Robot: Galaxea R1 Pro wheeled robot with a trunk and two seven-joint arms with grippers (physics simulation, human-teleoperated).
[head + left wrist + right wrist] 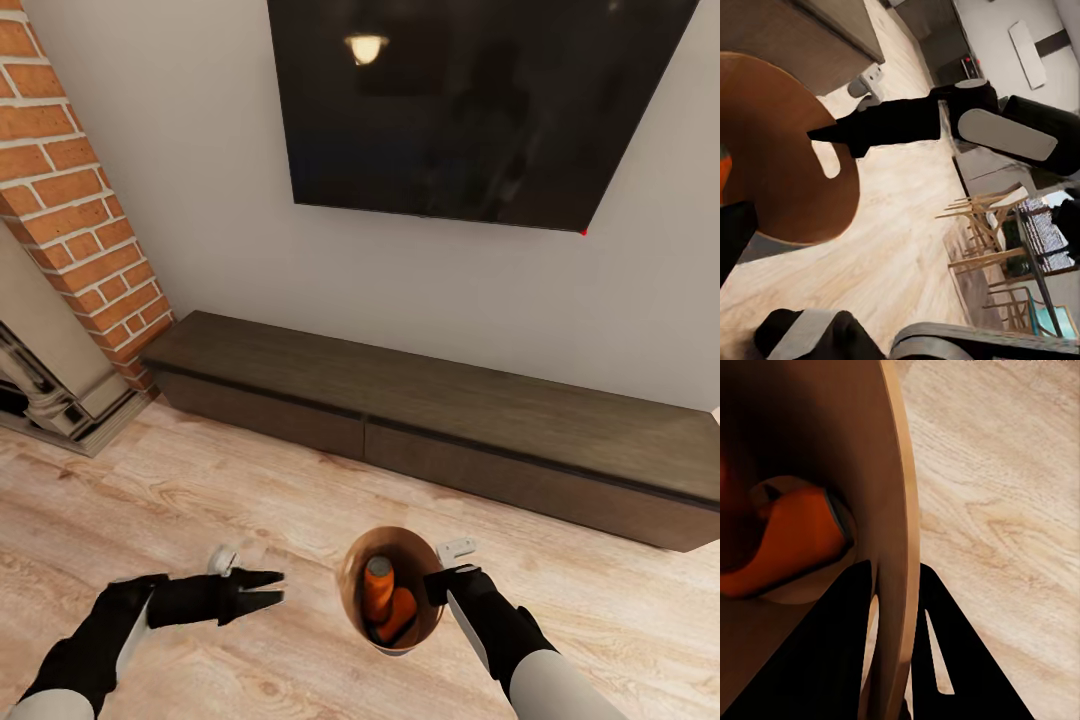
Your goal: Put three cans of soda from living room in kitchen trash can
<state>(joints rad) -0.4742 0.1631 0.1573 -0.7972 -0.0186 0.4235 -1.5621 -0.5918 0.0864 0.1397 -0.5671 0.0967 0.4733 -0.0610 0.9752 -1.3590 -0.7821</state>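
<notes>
The tash can [392, 533], brown-copper inside, hangs in front of me over the living room's plank floor. My right gripper [436, 585] is shut on its rim, one finger inside the wall and one outside, as the right wrist view shows at the gripper [897, 579] and the bin wall [897, 502]. Two orange cans of soda [378, 588] [399, 612] lie inside; one can [795, 536] is close to the inner finger. My left gripper [279, 588] hovers open and holds nothing, just left of the bin. From the left wrist view, the bin [787, 150] and right gripper [832, 139] are near.
A long low dark-wood cabinet [430, 410] runs along the wall ahead, under a wall TV [470, 100]. The brick fireplace [70, 200] stands at the left. Light wooden chairs [990, 232] stand further off in the left wrist view. Plank floor [200, 500] lies open before the cabinet.
</notes>
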